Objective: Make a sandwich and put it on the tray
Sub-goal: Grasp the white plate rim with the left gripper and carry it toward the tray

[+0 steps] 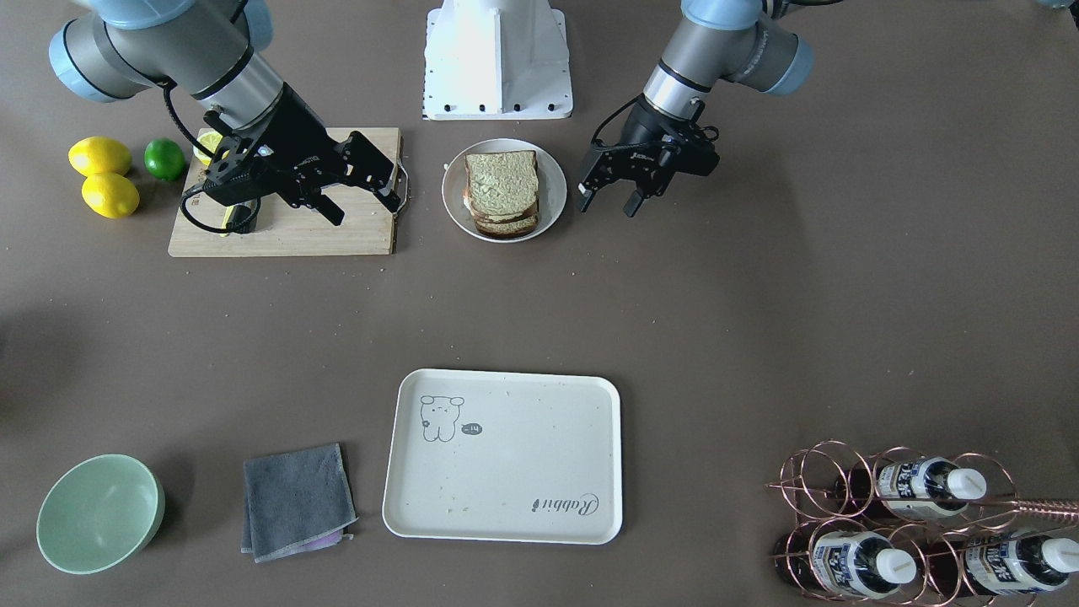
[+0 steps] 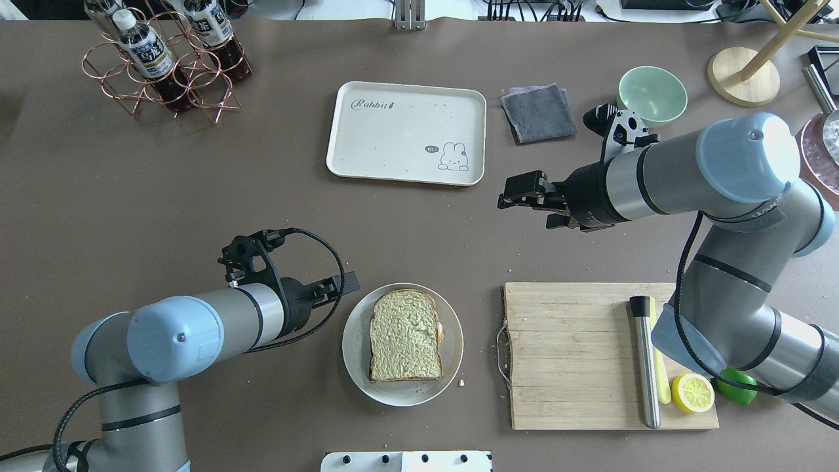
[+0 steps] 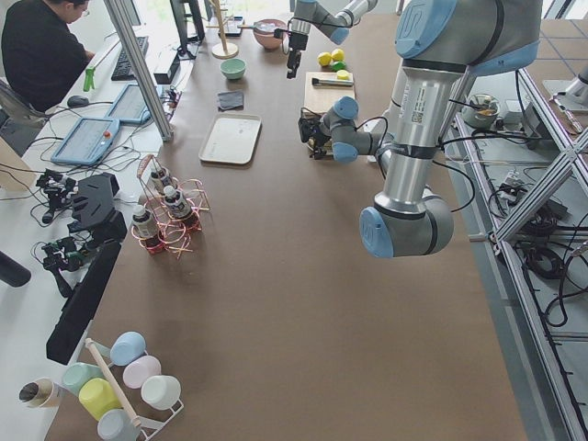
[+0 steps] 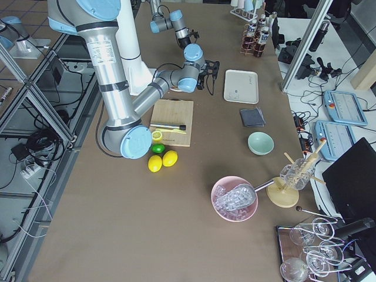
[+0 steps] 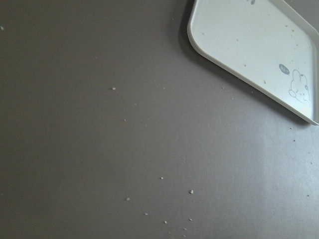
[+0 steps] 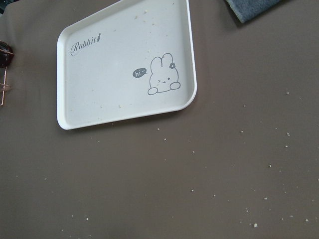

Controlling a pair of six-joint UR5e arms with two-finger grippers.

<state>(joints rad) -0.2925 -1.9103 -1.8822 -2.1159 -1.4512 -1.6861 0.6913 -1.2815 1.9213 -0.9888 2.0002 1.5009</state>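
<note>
The sandwich lies assembled on a round white plate, greenish top slice up, with a bit of egg showing at its right side; it also shows in the front view. The cream tray with the "Rabbit" drawing lies bare at the far side of the table, also in the front view and both wrist views. My left gripper is open and empty just beside the plate. My right gripper is open and empty, raised between the tray and the cutting board.
A wooden cutting board holds a metal-handled tool and a half lemon; a lime lies beside it. A grey cloth, a green bowl and a copper bottle rack flank the tray.
</note>
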